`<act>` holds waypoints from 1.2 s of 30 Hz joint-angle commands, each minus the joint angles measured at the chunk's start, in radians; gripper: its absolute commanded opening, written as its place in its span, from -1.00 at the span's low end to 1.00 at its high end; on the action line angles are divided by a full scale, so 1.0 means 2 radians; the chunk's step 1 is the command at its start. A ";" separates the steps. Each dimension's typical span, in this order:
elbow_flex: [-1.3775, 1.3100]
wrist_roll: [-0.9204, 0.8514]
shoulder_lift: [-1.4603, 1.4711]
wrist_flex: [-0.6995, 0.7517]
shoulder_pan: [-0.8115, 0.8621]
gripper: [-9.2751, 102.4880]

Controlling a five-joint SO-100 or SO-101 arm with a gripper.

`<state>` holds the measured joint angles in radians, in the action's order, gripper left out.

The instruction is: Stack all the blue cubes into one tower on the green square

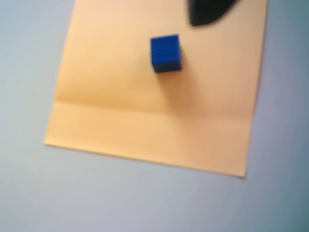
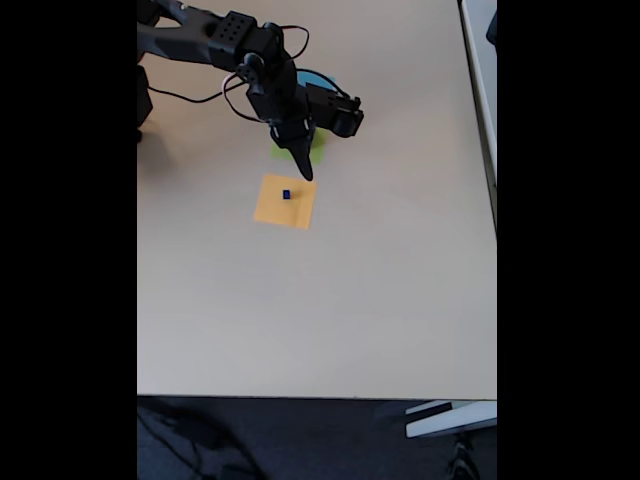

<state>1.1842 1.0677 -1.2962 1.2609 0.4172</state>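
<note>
A small dark blue cube (image 1: 165, 53) sits on an orange paper patch (image 1: 154, 106), near its middle. In the fixed view the same cube (image 2: 287, 193) is a tiny dot on the orange patch (image 2: 286, 207). My gripper (image 2: 304, 170) hangs point-down just above and beyond the cube, its fingers part open with nothing in them. One dark fingertip (image 1: 207, 13) shows at the top of the wrist view, up and right of the cube. The green square (image 2: 318, 152) lies mostly hidden under the gripper; only a sliver shows.
A light-blue patch (image 2: 318, 78) peeks out behind the arm. The beige table (image 2: 330, 300) stretches bare toward the near edge. A second table edge (image 2: 480, 60) runs along the right, and a cable (image 2: 200, 97) loops under the arm.
</note>
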 commanded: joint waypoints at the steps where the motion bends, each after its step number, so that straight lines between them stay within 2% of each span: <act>1: -0.035 -0.006 0.008 -0.005 0.000 -0.42; 24: -0.070 -0.031 0.071 0.008 0.012 -0.45; 36: -0.032 0.021 0.051 0.035 -0.005 -0.46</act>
<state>1.1137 1.0799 -1.1428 1.3223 0.4234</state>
